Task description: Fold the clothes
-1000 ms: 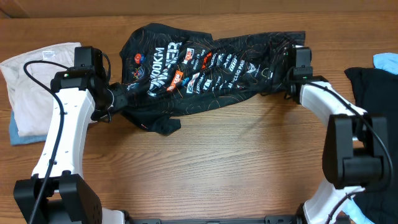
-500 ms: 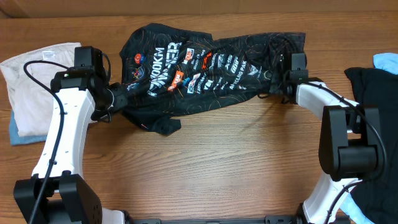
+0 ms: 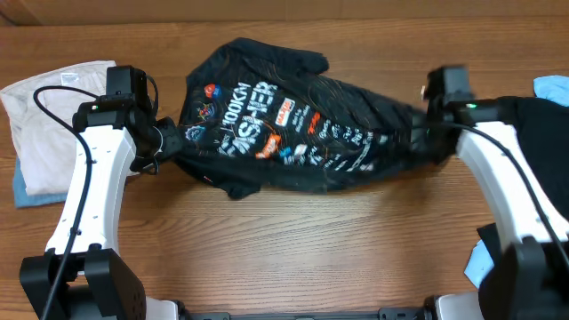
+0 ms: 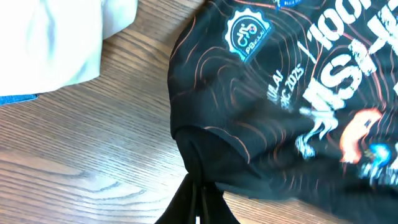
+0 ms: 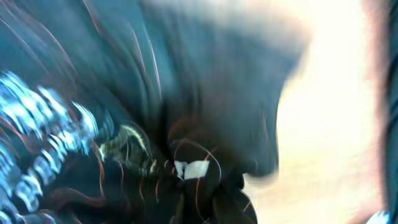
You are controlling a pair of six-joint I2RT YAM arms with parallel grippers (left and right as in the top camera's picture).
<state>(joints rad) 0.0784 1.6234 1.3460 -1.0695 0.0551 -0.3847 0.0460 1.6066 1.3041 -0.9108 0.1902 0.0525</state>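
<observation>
The black sports top point(image 3: 284, 133), covered in thin orange contour lines and white and red logos, is hanging stretched out across the far middle of the wooden table point(image 3: 311, 249), drawn taut from both ends. I cannot tell how much of its lower edge is resting on the wood. At the top's left end the left gripper point(image 4: 198, 200) is pinching a gathered fold of the fabric, its fingers clenched tight so the cloth is bunching into a narrow neck right where they meet. At the top's right end the right gripper point(image 3: 428, 133) is sitting against the tapering cloth. Its wrist view is badly blurred, yet dark fabric with a small white tag is puckering straight into the fingertips, so it seems to be clamping that end as well. Beyond the top's left end, apart from it, a white garment point(image 3: 44, 116) is lying flat over a blue cloth point(image 3: 20, 191). Beyond the top's right end a plain black garment point(image 3: 538, 124) is lying under the right arm, with a light blue cloth point(image 3: 553, 87) peeking out at its far side.
</observation>
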